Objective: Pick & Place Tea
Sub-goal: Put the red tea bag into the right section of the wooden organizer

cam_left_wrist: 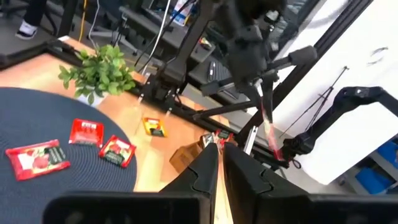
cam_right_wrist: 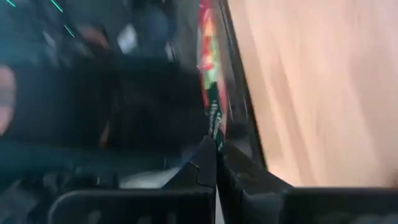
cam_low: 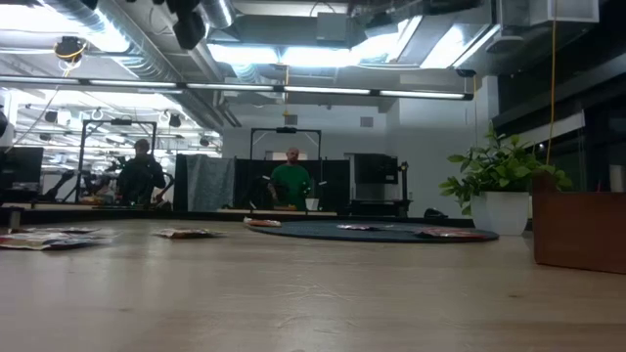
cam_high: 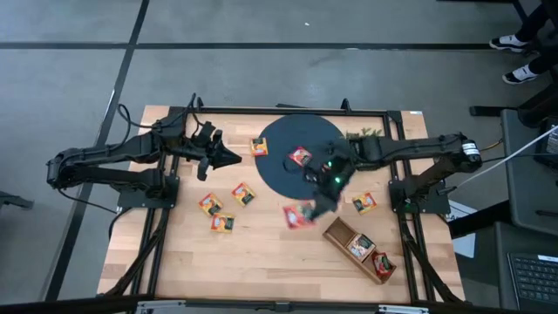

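Small square tea packets lie flat on the wooden table [cam_high: 261,262] and on the round dark mat [cam_high: 283,170]: three on the mat [cam_high: 300,157], one at its edge [cam_high: 259,146], three left of it [cam_high: 243,194] [cam_high: 210,204] [cam_high: 222,223], one at the right [cam_high: 364,202]. My right gripper [cam_high: 316,206] hangs above the table between mat and tray, shut on a red tea packet [cam_high: 296,215]. My left gripper [cam_high: 232,158] hovers left of the mat, fingers together [cam_left_wrist: 221,154], with nothing between them. My right gripper pinches the red tea packet between its two fingers, at one edge [cam_right_wrist: 214,127]. In the left wrist view the packet [cam_left_wrist: 269,124] shows edge-on and hangs down below the fingers [cam_left_wrist: 261,93], lifted clear of the table.
A long wooden tray [cam_high: 340,230] with packets in it lies slanted at the near right. A small green plant [cam_high: 362,133] stands at the right of the mat. The arms' black frames run along both table sides. People stand in the room far behind the table.
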Robot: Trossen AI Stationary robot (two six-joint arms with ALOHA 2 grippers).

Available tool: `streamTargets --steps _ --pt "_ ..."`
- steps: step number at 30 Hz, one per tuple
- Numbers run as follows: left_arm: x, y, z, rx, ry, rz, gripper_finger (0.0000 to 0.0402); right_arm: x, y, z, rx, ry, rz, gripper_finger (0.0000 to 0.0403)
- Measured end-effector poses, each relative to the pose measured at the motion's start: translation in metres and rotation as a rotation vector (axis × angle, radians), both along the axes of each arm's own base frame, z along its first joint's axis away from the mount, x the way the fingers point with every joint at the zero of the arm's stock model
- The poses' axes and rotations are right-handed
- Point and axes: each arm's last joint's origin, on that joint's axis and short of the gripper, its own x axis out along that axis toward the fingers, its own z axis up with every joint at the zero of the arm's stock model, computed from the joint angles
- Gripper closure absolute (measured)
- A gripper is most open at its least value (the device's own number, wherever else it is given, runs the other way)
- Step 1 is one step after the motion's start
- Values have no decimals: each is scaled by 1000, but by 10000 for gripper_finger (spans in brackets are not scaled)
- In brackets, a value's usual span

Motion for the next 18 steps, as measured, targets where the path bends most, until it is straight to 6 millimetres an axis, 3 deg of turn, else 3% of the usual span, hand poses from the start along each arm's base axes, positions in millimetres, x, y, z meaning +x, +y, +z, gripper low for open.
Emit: streamTargets --steps 9,18 --pt "4 -2 -4 -11 36 -14 384 -58 60 -15 4 525 226 402" --pt "19 -9 -14 -22 91 -67 386 -79 103 -16 -22 757 141 402"
